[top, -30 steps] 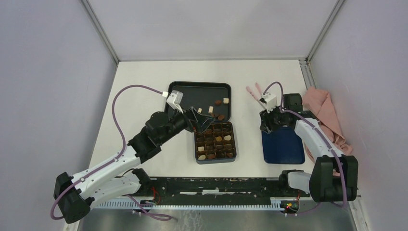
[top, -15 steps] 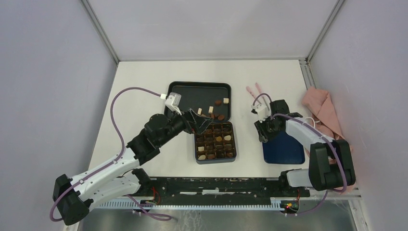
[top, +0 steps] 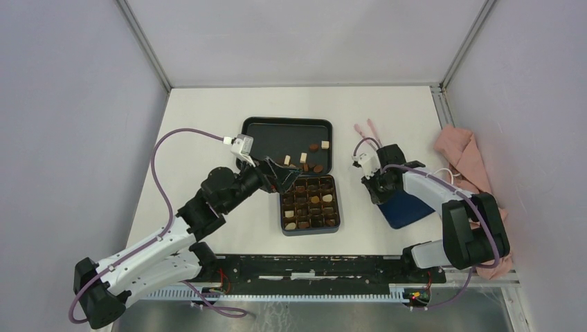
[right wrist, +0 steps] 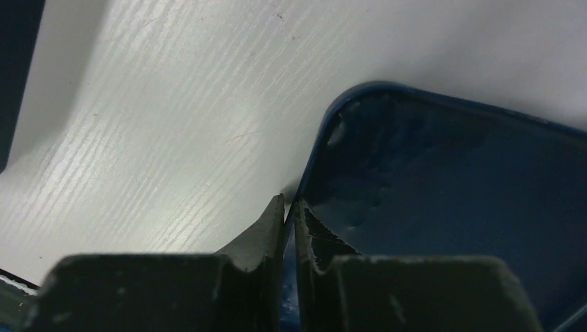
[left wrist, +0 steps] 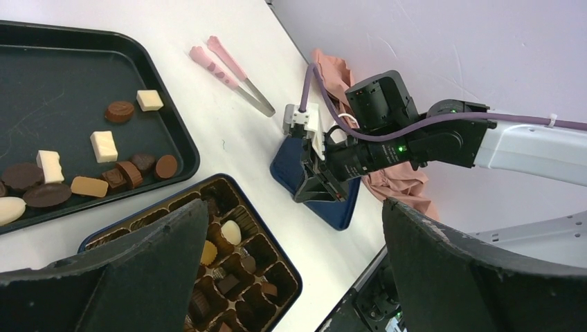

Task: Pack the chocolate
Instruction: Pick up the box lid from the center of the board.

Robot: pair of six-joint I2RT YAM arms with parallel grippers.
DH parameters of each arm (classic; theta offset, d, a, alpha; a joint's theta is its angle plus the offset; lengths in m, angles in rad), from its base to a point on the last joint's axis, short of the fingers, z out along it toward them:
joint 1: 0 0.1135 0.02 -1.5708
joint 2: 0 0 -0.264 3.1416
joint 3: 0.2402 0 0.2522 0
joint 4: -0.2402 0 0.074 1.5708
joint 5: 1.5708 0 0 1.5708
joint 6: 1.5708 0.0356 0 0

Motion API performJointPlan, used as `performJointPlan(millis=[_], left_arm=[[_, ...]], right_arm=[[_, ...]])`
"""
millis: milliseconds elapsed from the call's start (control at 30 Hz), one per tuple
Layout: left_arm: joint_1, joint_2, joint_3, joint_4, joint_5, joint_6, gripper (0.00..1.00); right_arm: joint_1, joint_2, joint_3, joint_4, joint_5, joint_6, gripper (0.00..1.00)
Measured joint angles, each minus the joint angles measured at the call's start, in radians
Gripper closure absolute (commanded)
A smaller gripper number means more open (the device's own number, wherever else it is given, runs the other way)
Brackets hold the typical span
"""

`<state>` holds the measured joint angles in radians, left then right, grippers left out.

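The left claw [top: 279,176] gapes wide, holding nothing, above the near edge of the black tray [top: 277,131] on the desk [top: 201,111]. Loose chocolate [top: 315,148] lies in the tray's near right part, and more sits in compartments of the box [top: 309,232] just nearer. Right of the tray lie pink tweezers [top: 367,131]. The right claw [right wrist: 289,205] is pinched narrow on a corner rim of the blue lid [right wrist: 450,207]. A pink cloth [top: 471,162] lies at the far right.
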<state>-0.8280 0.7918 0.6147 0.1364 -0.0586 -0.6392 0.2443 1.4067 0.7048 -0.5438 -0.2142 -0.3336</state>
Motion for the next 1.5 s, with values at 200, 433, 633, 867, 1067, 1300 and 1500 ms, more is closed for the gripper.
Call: performJointPlan(millis=[200, 433, 633, 867, 1067, 1300, 1500], left_arm=[[0.0, 0.0, 0.0, -0.003, -0.004, 0.0, 0.0], [0.0, 0.006, 0.0, -0.008, -0.01, 0.0, 0.0], [0.0, 0.012, 0.0, -0.008, -0.01, 0.0, 0.0], [0.0, 0.026, 0.0, -0.008, 0.013, 0.01, 0.0], [0.0, 0.057, 0.0, -0.019, 0.065, 0.116, 0.02], [0.0, -0.012, -0.024, 0.019, 0.126, 0.32, 0.0], [0.0, -0.029, -0.031, 0.075, 0.246, 0.534, 0.0]], right_arm=[[0.039, -0.008, 0.0, -0.008, 0.042, -0.018, 0.9], [0.051, -0.016, 0.0, -0.039, 0.089, -0.05, 0.79], [0.053, -0.012, 0.0, -0.039, 0.128, -0.075, 0.79], [0.061, -0.015, -0.005, -0.029, 0.147, -0.106, 1.0], [0.061, -0.088, 0.012, -0.084, 0.127, -0.153, 1.0], [0.061, -0.18, 0.163, -0.2, 0.035, -0.193, 1.0], [0.061, -0.225, 0.29, -0.304, -0.073, -0.215, 1.0]])
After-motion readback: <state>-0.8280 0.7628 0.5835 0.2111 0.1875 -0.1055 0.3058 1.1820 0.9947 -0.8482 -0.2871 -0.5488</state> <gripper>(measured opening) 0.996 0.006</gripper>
